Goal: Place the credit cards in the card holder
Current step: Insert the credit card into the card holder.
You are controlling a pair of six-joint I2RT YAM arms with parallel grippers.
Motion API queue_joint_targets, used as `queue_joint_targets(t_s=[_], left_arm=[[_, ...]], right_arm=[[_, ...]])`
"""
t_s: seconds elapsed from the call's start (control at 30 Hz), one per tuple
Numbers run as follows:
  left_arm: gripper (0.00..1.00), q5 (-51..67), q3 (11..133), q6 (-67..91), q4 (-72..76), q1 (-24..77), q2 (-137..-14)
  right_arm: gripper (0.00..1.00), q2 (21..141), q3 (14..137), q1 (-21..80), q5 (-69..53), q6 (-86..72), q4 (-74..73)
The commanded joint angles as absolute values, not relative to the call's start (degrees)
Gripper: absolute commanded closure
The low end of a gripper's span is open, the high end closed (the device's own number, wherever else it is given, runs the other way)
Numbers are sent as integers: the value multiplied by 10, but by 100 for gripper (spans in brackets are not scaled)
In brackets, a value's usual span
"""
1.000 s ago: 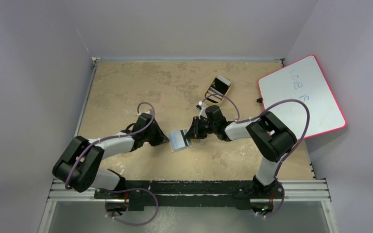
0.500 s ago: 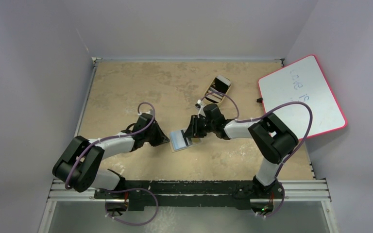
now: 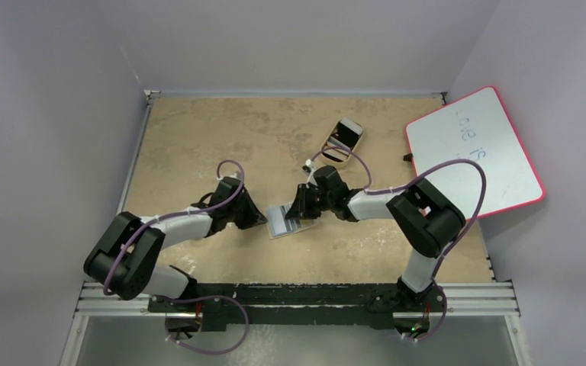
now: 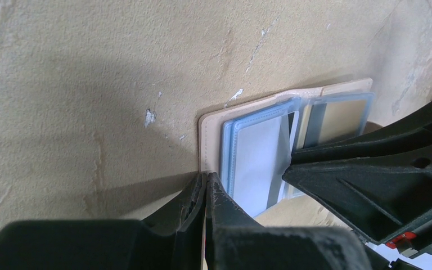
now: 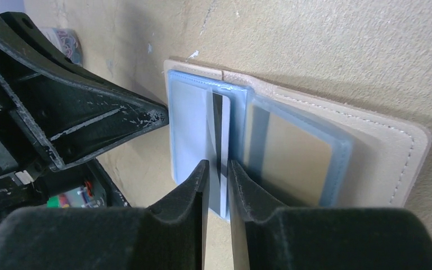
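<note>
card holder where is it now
The card holder lies open at the top view's centre, between the left gripper, pinching its edge, and the right gripper.

The only writing stood on the whiteboard (image 3: 473,152) leaning at the right edge of the table (image 3: 198,137): a short line of blue handwriting, turned sideways in the top view, which seemed to read "Love is", though the letters were small and uncertain.

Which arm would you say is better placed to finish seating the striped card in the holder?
Right, probably: the right tool sits directly over the striped credit card, while the left tool is shut on the edge of the card holder, steadying it.
</note>
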State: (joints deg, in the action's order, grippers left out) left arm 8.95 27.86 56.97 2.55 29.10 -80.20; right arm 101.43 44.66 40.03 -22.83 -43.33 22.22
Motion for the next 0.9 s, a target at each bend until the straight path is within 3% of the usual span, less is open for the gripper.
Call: queue_joint_targets(t_s=[0.0,0.1,0.17,0.43,0.6,0.87], left_arm=[[100,88,296,571,19,298,-814],[100,85,305,570,11,298,-806],[94,84,317,568,2,298,-799],[53,44,375,531,-83,298,-743],[43,20,427,478,-154,298,-678],[38,19,524,366,-250,298,-613]], right_arm=[[79,1014,459,408,-220,-452,235],[76,1002,456,408,-211,-444,221],[74,991,460,408,-203,-424,200],[60,902,484,397,-98,-336,131],[57,883,536,352,-76,-257,85],[50,922,702,280,86,-113,-26]])
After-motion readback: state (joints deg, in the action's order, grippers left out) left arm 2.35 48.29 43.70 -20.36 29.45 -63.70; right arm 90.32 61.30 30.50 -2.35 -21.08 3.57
